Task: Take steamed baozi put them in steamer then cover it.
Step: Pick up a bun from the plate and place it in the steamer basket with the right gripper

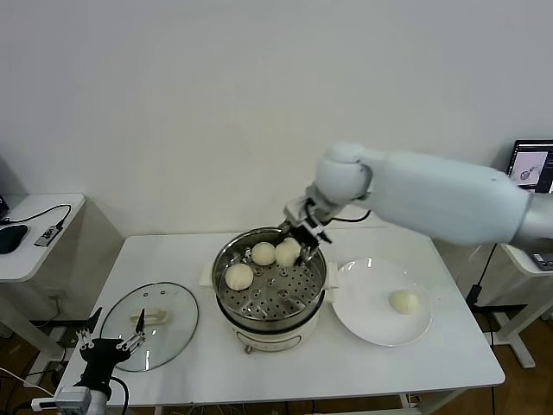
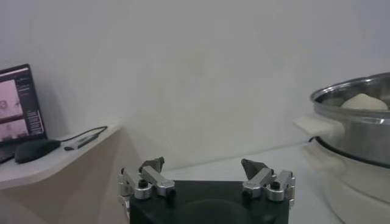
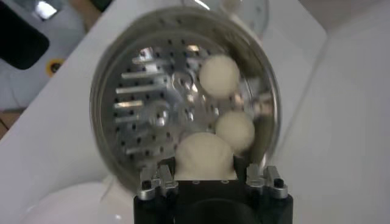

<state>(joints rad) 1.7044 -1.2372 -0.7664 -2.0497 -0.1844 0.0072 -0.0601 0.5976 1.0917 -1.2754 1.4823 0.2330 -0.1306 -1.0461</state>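
The steamer stands mid-table with its perforated tray showing. Two baozi lie on the tray, one at its left and one at the back. My right gripper reaches in over the back right rim and is shut on a third baozi, low over the tray. In the right wrist view that baozi fills the gap between the fingers, with the other two beyond it. A fourth baozi lies on the white plate. My left gripper is open and empty, parked at the front left.
The steamer's glass lid lies flat on the table left of the steamer, beside my left gripper. A side desk with a mouse and cable stands to the far left. The steamer's handle and rim show in the left wrist view.
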